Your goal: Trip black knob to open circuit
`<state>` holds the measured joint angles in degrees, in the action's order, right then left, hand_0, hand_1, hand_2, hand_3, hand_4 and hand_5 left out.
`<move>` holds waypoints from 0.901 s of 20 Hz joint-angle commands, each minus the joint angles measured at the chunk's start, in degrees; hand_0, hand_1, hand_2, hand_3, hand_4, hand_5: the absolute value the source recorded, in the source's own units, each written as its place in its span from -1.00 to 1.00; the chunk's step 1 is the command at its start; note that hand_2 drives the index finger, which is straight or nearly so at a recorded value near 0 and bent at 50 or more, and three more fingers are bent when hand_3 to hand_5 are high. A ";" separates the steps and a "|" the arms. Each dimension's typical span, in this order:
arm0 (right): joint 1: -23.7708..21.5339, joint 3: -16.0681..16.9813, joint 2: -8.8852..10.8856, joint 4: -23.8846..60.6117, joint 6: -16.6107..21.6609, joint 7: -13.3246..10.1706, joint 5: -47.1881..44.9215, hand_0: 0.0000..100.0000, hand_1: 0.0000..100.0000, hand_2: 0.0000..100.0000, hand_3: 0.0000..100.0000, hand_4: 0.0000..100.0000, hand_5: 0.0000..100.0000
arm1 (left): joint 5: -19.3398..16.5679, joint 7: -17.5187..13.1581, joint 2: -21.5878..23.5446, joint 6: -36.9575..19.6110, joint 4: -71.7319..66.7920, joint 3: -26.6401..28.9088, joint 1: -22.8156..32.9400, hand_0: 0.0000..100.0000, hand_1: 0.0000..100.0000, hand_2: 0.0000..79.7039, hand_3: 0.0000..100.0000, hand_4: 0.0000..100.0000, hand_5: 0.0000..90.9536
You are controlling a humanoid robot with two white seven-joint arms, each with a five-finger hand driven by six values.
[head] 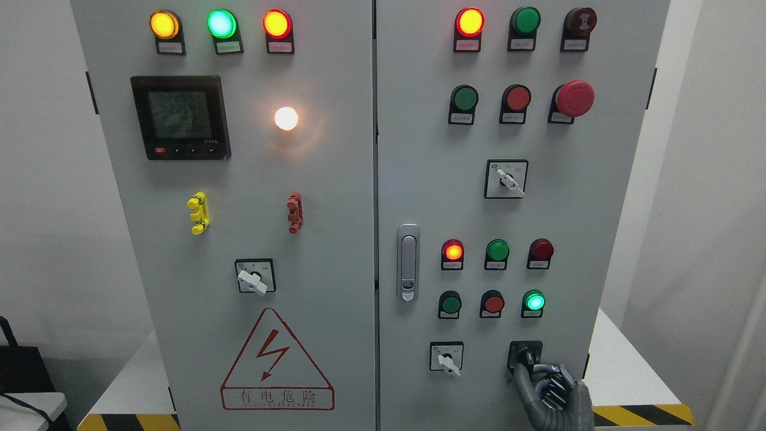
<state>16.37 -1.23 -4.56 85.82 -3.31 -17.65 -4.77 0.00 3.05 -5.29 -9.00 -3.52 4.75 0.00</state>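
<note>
The grey jointed right hand [547,383] pinches the small black rotary knob [526,357], at the lower right of the grey metal cabinet [371,197]. A loose fingertip hold could slip off it mid-turn.

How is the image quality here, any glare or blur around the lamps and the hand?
Head view: sharp and evenly lit; the white lamp blooms, casting a warm halo on the left door; the meter screen is dim, digits unreadable; the right hand on the black knob looks slightly soft.
</note>
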 commanded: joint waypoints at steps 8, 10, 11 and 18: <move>-0.11 -0.79 0.17 0.05 0.33 0.25 0.11 -0.12 0.72 0.09 0.76 0.86 0.95 | -1.93 0.03 0.02 0.03 0.00 0.00 -0.44 -0.76 -0.22 -1.00 -1.00 -1.00 -1.00; -0.11 -0.79 0.17 0.05 0.50 0.25 0.11 -0.11 0.73 0.08 0.76 0.86 0.95 | -1.93 0.03 0.02 0.03 0.00 0.00 -0.44 -0.76 -0.22 -1.00 -1.00 -1.00 -1.00; -0.20 -0.79 0.17 0.05 0.68 0.25 0.11 -0.10 0.73 0.07 0.76 0.86 0.95 | -1.85 0.03 0.02 0.03 0.00 0.00 -0.44 -0.76 -0.22 -1.00 -1.00 -1.00 -1.00; -0.72 -0.88 0.34 0.31 3.13 1.91 0.11 0.01 0.72 -0.03 0.73 0.84 0.95 | -1.93 0.03 0.02 0.03 0.00 0.00 -0.44 -0.76 -0.22 -1.00 -1.00 -1.00 -1.00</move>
<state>16.00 -1.68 -4.37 85.92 -1.68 -17.12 -4.66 0.00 3.04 -5.29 -9.00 -3.52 4.75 0.00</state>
